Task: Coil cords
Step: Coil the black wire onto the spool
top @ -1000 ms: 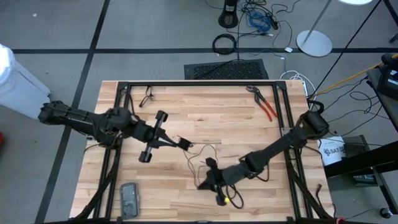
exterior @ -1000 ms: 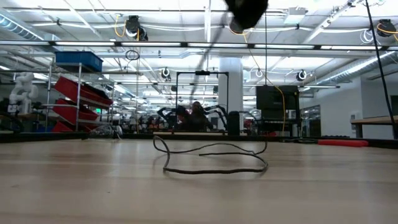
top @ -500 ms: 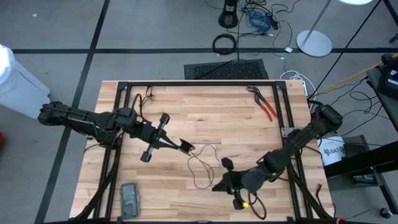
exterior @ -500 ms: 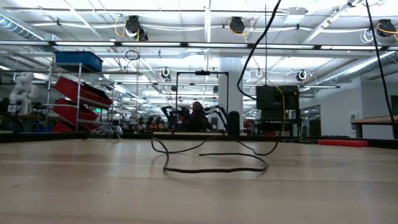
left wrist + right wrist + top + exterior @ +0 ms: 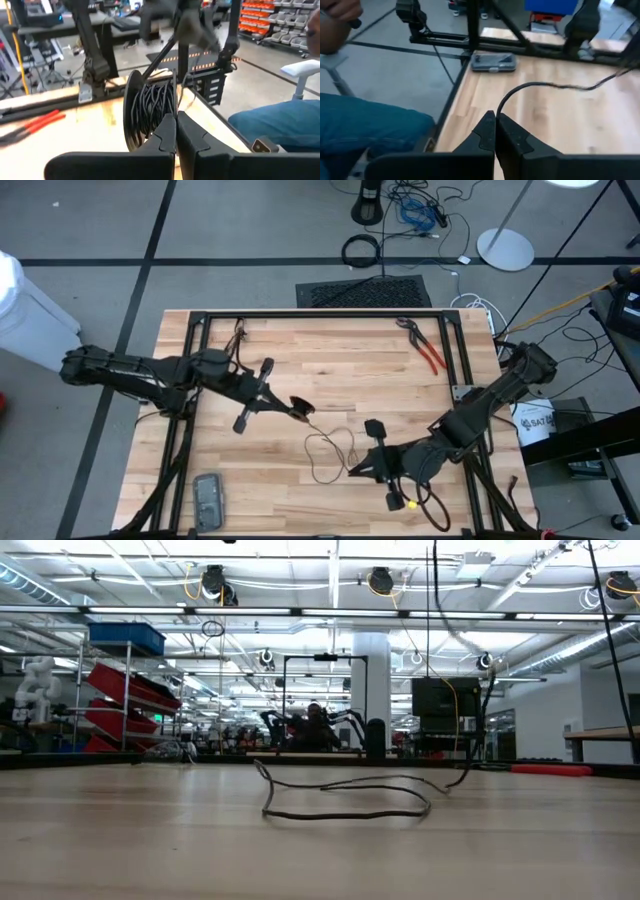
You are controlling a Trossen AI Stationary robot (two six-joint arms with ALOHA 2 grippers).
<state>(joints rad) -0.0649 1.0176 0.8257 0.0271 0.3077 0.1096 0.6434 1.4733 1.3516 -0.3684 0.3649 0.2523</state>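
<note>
**Coiling well under way; cord partly loose on table**

The left gripper (image 5: 300,407) is clamped on the rim of a spool wound with the thin black flexible cord (image 5: 330,448). The right gripper (image 5: 496,121) is pinched shut on the other stretch. Between the two claws the cord lies slack in irregular loops on the pale wooden slatted table (image 5: 330,360). Many turns are already on the spool; in my judgement only the loose stretch remains to be wound.
</note>
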